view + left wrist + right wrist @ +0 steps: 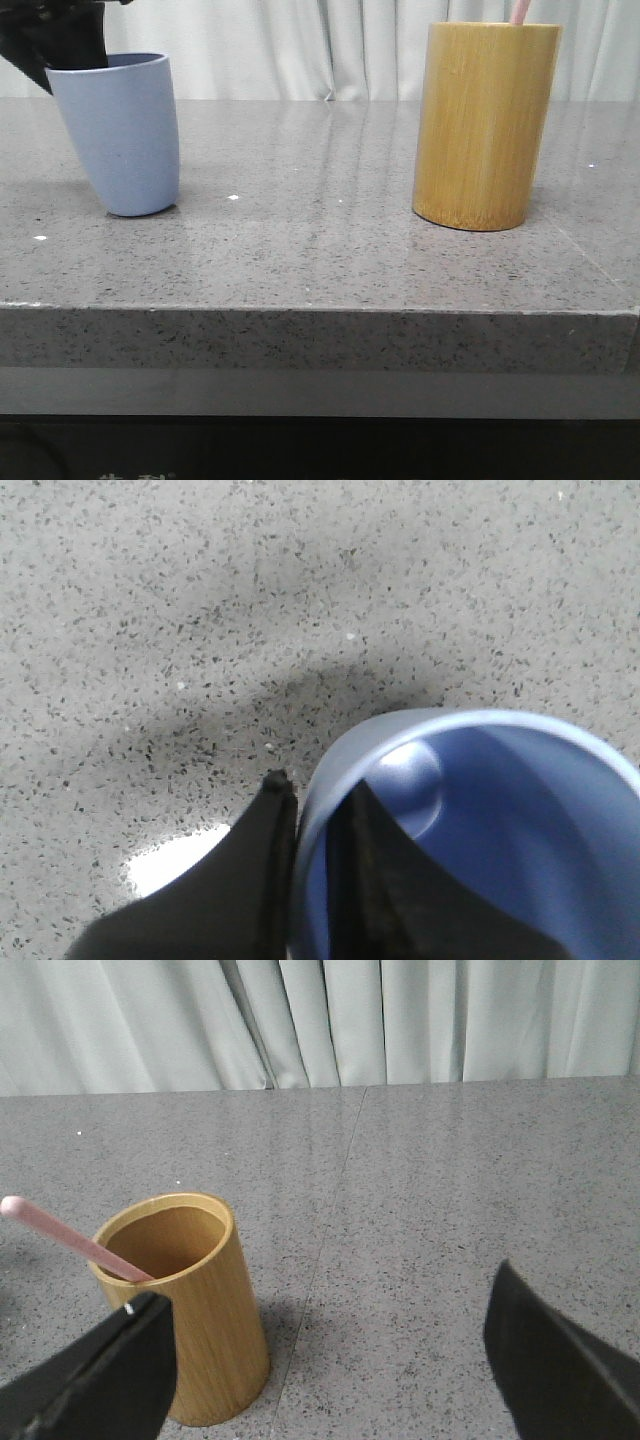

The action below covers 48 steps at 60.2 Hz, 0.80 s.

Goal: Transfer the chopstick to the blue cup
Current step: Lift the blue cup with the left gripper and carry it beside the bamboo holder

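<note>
Speckled grey stone table (330, 250); pleated pale curtain (300, 45) behind.

chopstick (75, 1241) lower end inside holder (205, 1340)

The left hand (312, 820) has two matte black fingers (250, 880), each broad toward the wrist and narrowing to a thin, slightly blunt tip; their inner faces are flat with a faint ribbed edge. In the front view its black body (55, 35) is an angular, dull mass at the far left. The right hand (330, 1360) has two black fingers (100, 1380) as wide, flat wedges with straight, sloping edges and a smooth, unmarked surface.
</note>
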Tool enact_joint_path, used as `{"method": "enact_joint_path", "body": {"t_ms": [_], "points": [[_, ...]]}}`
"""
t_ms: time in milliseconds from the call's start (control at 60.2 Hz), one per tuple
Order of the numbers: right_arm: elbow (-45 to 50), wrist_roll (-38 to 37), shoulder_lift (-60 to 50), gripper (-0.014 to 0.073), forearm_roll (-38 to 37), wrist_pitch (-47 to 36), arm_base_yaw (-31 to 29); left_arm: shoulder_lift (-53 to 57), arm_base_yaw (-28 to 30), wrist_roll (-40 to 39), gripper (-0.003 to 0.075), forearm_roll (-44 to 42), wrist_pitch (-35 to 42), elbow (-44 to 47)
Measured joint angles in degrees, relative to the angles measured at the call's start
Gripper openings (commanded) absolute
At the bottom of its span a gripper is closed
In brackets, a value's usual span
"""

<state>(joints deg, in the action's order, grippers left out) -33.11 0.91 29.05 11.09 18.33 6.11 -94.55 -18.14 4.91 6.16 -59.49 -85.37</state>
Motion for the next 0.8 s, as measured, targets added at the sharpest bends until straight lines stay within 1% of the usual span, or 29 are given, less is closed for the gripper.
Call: {"method": "enact_joint_path", "body": {"t_ms": [116,282,432,797], "points": [[0.0,0.0,0.0,0.0634,0.0,0.0,0.0,-0.1,0.0,0.0,-0.0019,-0.21,-3.33,-1.57],[0.0,0.0,0.0,0.0634,0.0,0.0,0.0,0.26,0.0,0.0,-0.0019,-0.3,-10.22,-4.76],[0.0,0.0,0.0,0.0634,0.0,0.0,0.0,3.05,0.0,0.04,-0.0019,-0.19,-11.7,-4.94],[0.0,0.0,0.0,0.0634,0.0,0.0,0.0,11.42,0.0,0.04,-0.0019,0.25,-12.45,-4.58]]}}
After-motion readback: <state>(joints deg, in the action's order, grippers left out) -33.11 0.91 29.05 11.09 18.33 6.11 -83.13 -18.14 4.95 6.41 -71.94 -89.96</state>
